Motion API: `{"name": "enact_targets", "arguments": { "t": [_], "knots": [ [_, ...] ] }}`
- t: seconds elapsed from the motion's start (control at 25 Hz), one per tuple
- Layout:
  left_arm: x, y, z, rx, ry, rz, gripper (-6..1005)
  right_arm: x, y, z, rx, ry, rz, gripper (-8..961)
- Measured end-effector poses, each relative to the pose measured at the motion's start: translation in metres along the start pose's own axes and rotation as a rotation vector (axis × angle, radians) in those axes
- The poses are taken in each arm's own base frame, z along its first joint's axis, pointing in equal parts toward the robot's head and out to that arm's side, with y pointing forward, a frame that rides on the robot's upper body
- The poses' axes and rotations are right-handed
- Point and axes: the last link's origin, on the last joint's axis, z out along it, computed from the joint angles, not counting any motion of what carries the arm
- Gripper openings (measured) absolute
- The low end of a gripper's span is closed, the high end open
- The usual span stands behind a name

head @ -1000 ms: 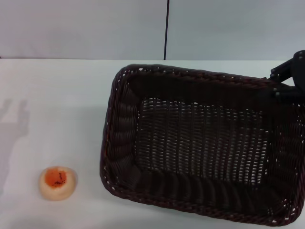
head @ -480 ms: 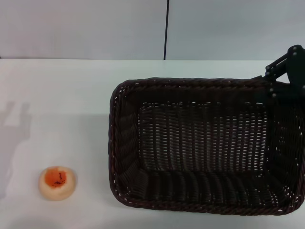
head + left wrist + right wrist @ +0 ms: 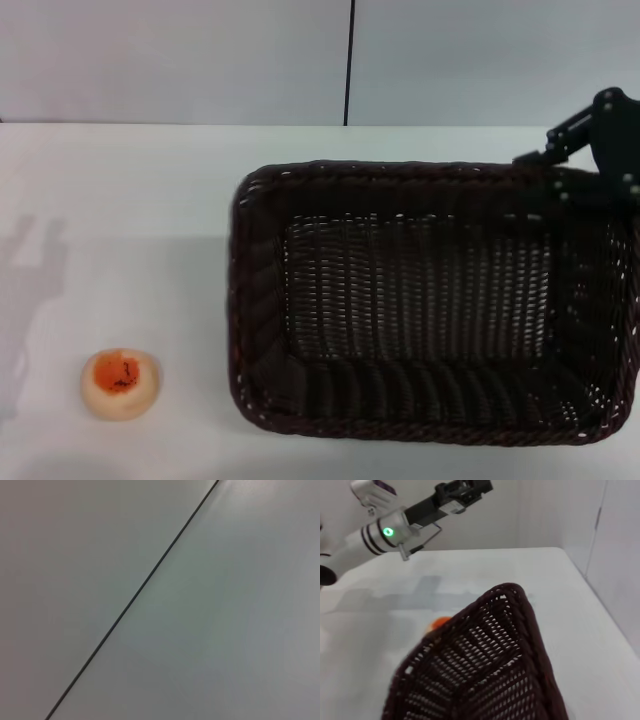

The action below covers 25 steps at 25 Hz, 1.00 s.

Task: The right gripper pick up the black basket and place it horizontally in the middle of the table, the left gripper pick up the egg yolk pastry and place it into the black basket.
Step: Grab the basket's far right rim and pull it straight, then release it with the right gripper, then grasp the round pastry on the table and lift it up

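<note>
Now squarer: black basket, right gripper.

black basket: one
egg yolk pastry: one
table: one
right gripper: one
left gripper: one

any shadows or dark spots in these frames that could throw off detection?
Head view: a soft grey arm-shaped shadow lies on the table left of the egg yolk pastry; the black basket interior is dark, weave only faintly lit. Right wrist view: a faint shadow falls on the table under the raised left gripper. Left wrist view: wall with a dark diagonal seam, brighter at top right, no shadows.
</note>
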Motion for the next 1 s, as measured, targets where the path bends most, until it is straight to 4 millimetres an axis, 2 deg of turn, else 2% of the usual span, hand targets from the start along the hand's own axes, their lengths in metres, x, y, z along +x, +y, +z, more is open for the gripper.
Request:
{"name": "enact_targets", "arguments": {
  "t": [0.28,0.6,0.68,0.72,0.76,0.84,0.92,0.96,1.0],
  "knots": [
    [-0.003,0.003,-0.003,-0.016,-0.026,-0.012,456,-0.014,-0.01,0.004,0.023,0.005,-0.056,273],
    [-0.006,0.004,-0.005,-0.026,-0.057,-0.013,459,-0.05,-0.025,0.013,0.108,-0.037,-0.211,276],
    [-0.007,0.003,-0.006,-0.025,-0.077,-0.003,460,-0.06,-0.026,0.014,0.121,-0.086,-0.235,276],
    [-0.008,0.002,-0.007,-0.025,-0.09,0.002,460,-0.067,-0.026,0.015,0.145,-0.162,-0.242,277],
    [-0.008,0.002,-0.007,-0.025,-0.09,0.002,461,-0.067,-0.026,0.015,0.145,-0.162,-0.242,277],
    [-0.008,0.002,-0.007,-0.025,-0.09,0.002,462,-0.064,-0.023,0.014,0.202,-0.274,-0.228,278],
    [-0.011,-0.002,-0.015,-0.075,-0.206,0.043,462,-0.045,-0.014,0.012,0.347,-0.469,-0.17,278],
    [-0.011,-0.002,-0.015,-0.075,-0.206,0.043,463,-0.045,-0.014,0.012,0.347,-0.469,-0.17,278],
    [-0.011,-0.004,-0.018,-0.089,-0.246,0.062,463,-0.036,-0.011,0.01,0.402,-0.53,-0.132,279]
  ]
}}
